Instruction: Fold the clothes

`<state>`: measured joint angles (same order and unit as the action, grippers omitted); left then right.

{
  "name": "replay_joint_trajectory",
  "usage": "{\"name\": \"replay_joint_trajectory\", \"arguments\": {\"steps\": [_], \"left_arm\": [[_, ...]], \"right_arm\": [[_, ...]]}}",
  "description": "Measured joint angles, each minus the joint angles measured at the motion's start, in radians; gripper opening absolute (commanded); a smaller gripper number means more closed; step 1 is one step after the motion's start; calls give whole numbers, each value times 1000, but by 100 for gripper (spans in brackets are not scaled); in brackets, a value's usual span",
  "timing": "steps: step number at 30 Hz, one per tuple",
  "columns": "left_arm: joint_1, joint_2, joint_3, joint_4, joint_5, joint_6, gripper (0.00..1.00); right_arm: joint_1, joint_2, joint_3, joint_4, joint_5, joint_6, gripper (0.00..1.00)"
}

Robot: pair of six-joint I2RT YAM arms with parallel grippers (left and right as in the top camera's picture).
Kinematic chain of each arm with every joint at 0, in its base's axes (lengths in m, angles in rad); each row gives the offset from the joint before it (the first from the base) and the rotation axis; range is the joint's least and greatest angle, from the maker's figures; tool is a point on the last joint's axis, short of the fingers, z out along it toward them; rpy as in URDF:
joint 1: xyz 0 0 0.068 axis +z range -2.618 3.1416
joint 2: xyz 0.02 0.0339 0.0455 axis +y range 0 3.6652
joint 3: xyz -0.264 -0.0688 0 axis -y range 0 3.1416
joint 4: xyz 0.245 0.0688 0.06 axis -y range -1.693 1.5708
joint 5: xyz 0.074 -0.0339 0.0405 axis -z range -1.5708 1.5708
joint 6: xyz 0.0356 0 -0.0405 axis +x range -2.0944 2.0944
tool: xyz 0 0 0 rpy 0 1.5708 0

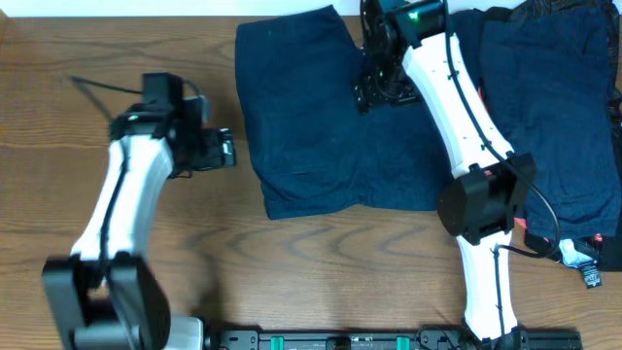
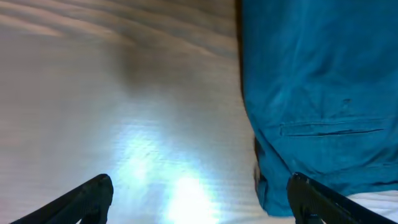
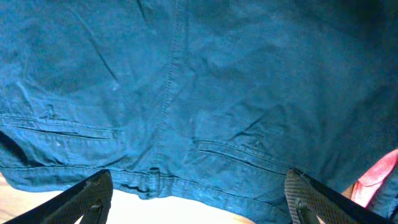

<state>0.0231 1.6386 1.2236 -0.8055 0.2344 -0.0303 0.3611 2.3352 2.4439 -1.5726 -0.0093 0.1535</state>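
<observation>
The navy shorts lie spread flat on the table's middle, towards the back. My right gripper hovers open over their far part. In the right wrist view the shorts fill the frame, their waistband and back pockets between the open fingers. A coral-red piece peeks in at the right edge. My left gripper is open and empty over bare wood just left of the shorts. In the left wrist view the shorts' edge lies by the right finger of the open jaws.
A pile of other dark navy garments lies at the far right, reaching the table's right edge, with a white tag near its front. A thin black cable sticks out from my left arm. A black rail runs along the front edge.
</observation>
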Motion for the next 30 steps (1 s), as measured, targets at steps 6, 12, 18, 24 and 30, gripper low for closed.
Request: {"name": "replay_joint_trajectory", "arguments": {"steps": [6, 12, 18, 24, 30], "left_arm": [[-54, 125, 0, 92, 6, 14, 91], [-103, 175, 0, 187, 7, 27, 91], [-132, 243, 0, 214, 8, 29, 82], [-133, 305, 2, 225, 7, 25, 60], [-133, 312, 2, 235, 6, 29, 40]], "right_arm": [[-8, 0, 0, 8, -2, -30, 84], [-8, 0, 0, 14, -2, -40, 84], [-8, 0, 0, 15, -2, -44, 81], [-8, 0, 0, 17, -2, -45, 79], [-8, 0, 0, 28, -2, -45, 79]]}}
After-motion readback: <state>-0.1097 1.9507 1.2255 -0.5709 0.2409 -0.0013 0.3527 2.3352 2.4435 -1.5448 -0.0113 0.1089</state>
